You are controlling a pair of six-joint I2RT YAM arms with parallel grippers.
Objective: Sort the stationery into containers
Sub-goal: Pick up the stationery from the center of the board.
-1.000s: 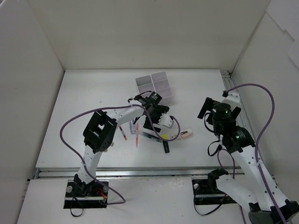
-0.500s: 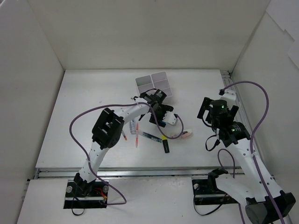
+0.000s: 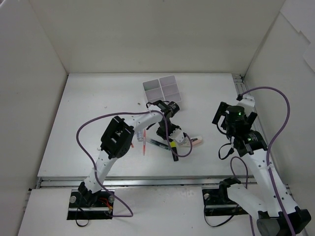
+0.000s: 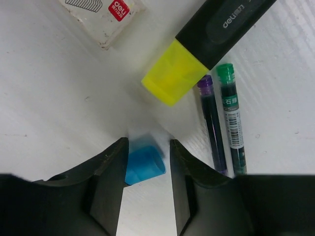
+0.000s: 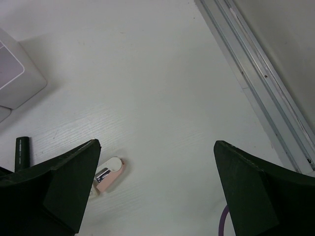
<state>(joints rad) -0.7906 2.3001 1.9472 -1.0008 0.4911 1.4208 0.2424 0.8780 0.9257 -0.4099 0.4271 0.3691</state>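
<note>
- We find the left gripper [image 4: 147, 143] low over the table. Its jaws stand narrow on either side of the blue-capped piece [image 4: 143, 165], which lies just beside the yellow end of the yellow-capped highlighter [image 4: 216, 44].
- We cannot tell whether the jaws press the piece yet. Its body is hidden beneath the gripper.
- The right gripper [image 5: 156, 145] is spread wide and holds nothing. It is well apart from the highlighter, beyond the pink eraser [image 5: 110, 174].
- We judge the step in hand to be the pinch. The piece sits nearer one jaw, so the gripper should be centred and the hold made firm before lifting.
- Two thin refills [image 4: 221, 123] lie just beside the highlighter, so we advise a straight vertical lift to avoid dragging these neighbours.
- The white organiser [image 3: 162, 91] stands well apart from the highlighter, on its far side. The piece should be carried high enough to clear the walls.
</note>
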